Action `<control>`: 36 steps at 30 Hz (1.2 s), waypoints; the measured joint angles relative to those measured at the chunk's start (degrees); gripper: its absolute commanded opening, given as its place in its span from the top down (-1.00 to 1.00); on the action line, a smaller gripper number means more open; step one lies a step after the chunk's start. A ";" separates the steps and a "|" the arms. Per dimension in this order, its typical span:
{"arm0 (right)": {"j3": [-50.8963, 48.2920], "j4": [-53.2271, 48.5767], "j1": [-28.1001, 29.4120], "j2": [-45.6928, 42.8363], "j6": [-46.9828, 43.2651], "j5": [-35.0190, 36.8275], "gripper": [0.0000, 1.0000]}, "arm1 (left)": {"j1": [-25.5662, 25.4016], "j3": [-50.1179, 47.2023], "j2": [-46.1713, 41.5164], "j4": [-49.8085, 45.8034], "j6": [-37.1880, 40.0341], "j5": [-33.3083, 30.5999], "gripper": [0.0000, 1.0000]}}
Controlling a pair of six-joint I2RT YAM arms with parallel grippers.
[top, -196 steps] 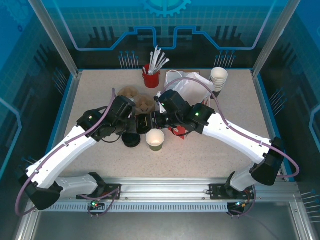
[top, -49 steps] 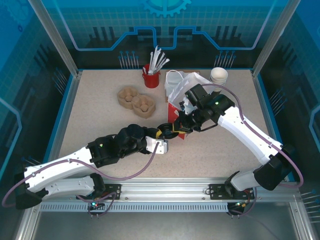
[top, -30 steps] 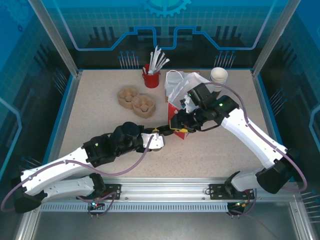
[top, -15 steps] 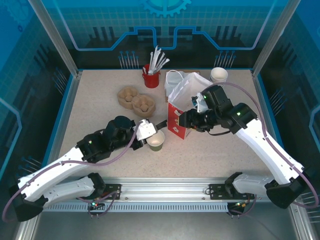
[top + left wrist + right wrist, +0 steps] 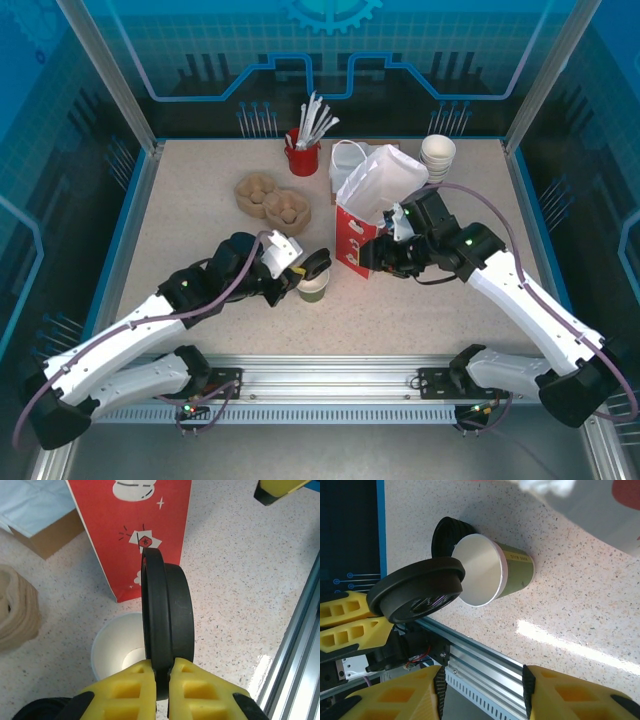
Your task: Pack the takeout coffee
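Note:
The takeout coffee cup (image 5: 313, 288) stands open-topped on the table just left of the red paper bag (image 5: 352, 238). It has an olive wall (image 5: 519, 569) and a white inside (image 5: 119, 649). My left gripper (image 5: 303, 270) is shut on a round black lid (image 5: 166, 625), pinching its rim. The lid (image 5: 415, 594) hangs on edge just above the cup's rim. My right gripper (image 5: 482, 696) is open with nothing between its fingers. It is held well up beside the bag's right side (image 5: 374, 258), its camera facing the cup.
A squat stack of black lids (image 5: 447, 529) sits just left of the cup. Pulp cup carriers (image 5: 272, 198), a red holder of straws (image 5: 303, 152), a white plastic bag (image 5: 388, 172) and a stack of white-rimmed cups (image 5: 438, 152) stand further back. The metal rail (image 5: 485, 660) runs close in front.
My left gripper has moved right and toward the rail and turned, so the lid now hangs on edge over the cup. The right arm has drawn back to the right and the bag stands upright.

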 measured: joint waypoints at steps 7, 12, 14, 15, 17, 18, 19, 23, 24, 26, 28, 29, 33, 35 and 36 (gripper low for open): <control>-4.70 4.94 0.70 -1.55 1.09 -0.20 0.07 | 3.72 -2.45 0.00 1.14 -7.72 4.66 0.81; -7.87 9.55 3.91 -1.68 1.40 0.98 0.07 | 7.39 -4.52 0.00 3.02 -12.79 8.28 0.82; -9.29 11.54 4.94 -1.77 1.51 1.44 0.07 | 9.01 -5.29 0.00 3.69 -14.67 9.77 0.82; -10.08 12.63 5.33 -1.77 1.68 1.86 0.08 | 9.77 -5.55 0.02 3.91 -15.56 10.56 0.82; -11.39 14.21 5.81 -1.81 2.12 2.56 0.08 | 10.91 -5.95 0.07 4.55 -17.18 11.91 0.82; -11.89 14.82 5.99 -1.86 2.16 2.80 0.08 | 11.39 -6.10 0.07 4.85 -18.21 12.61 0.82; -12.35 15.34 6.05 -1.90 2.32 3.04 0.07 | 11.69 -6.19 0.11 5.07 -18.71 13.20 0.82; -13.27 16.57 6.45 -2.51 2.56 4.44 0.07 | 12.96 -6.82 0.63 6.51 -21.57 15.61 0.81; -13.33 16.81 6.56 -2.75 2.54 4.76 0.07 | 13.31 -7.15 0.79 6.88 -22.27 16.17 0.81; -13.60 17.49 6.67 -3.32 2.54 5.51 0.08 | 13.88 -7.69 1.16 7.26 -23.56 17.03 0.81; -13.79 18.01 6.91 -3.65 2.56 5.92 0.08 | 14.43 -8.35 1.60 7.50 -24.81 17.86 0.80; -13.88 18.32 7.17 -3.72 2.56 6.27 0.08 | 14.67 -8.68 1.81 7.67 -25.51 18.27 0.80; -14.56 19.91 8.35 -3.89 3.02 7.39 0.16 | 15.74 -9.92 2.71 8.55 -27.78 19.76 0.75; -15.56 20.28 9.05 -4.00 3.50 8.00 0.17 | 16.20 -10.25 3.08 9.01 -28.94 20.33 0.71; -16.11 20.35 9.46 -4.04 3.89 8.35 0.18 | 16.41 -10.47 3.30 9.42 -29.42 20.65 0.67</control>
